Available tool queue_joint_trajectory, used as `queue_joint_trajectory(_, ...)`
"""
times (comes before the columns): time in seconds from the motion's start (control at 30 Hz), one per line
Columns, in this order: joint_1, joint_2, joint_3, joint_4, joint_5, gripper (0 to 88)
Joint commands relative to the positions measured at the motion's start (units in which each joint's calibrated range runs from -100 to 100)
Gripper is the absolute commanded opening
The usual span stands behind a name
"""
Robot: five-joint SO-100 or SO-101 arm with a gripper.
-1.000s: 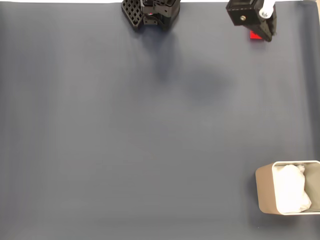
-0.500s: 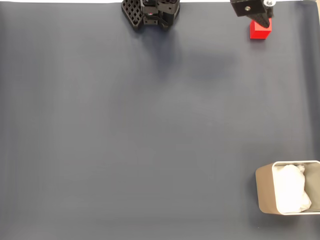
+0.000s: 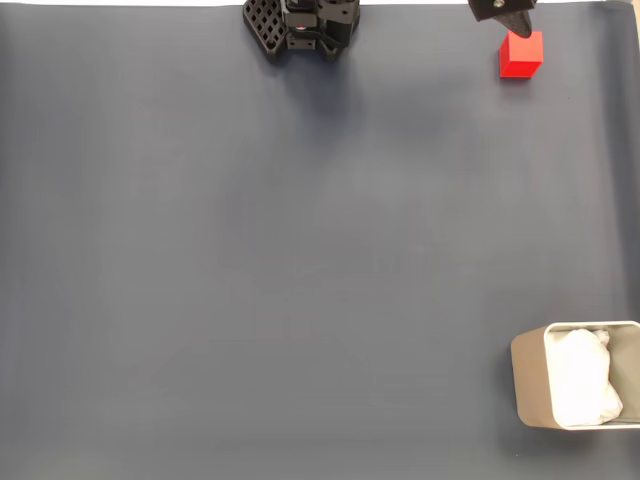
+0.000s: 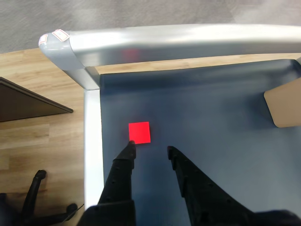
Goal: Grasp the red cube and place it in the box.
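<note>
The red cube point(image 3: 521, 54) rests on the dark blue-grey mat near the top right corner of the fixed view. My gripper point(image 3: 512, 18) pokes in from the top edge just above it. In the wrist view the gripper point(image 4: 149, 151) is open, its black fingers point(image 4: 126, 157) spread, nothing between them. There the red cube point(image 4: 139, 132) lies flat on the mat just ahead of the left fingertip, not touching it. The beige box point(image 3: 530, 375), with white soft material inside, stands at the bottom right of the fixed view, and the box point(image 4: 284, 108) shows at the right edge of the wrist view.
The arm's black base point(image 3: 300, 25) sits at the top centre of the fixed view. In the wrist view a silver table rail point(image 4: 188, 42) borders the mat close behind and beside the cube, with wooden floor beyond.
The gripper has pulled back toward the top edge of the fixed view, uncovering the red cube. The cube and the box have stayed put.
</note>
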Motion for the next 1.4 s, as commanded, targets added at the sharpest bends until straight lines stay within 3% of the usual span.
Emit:
queue_joint_trajectory(0.0, -1.2, -0.5, 0.4, -2.7, -0.7, 15.4)
queue_joint_trajectory(0.13, -2.5, -0.4, 3.8, -6.4, -0.8, 15.4)
queue_joint_trajectory(0.77, -1.7, 2.2, 12.7, -17.1, 0.7, 31.6)
queue_joint_trajectory(1.37, 0.7, 6.7, 17.7, -25.4, 1.5, 33.6)
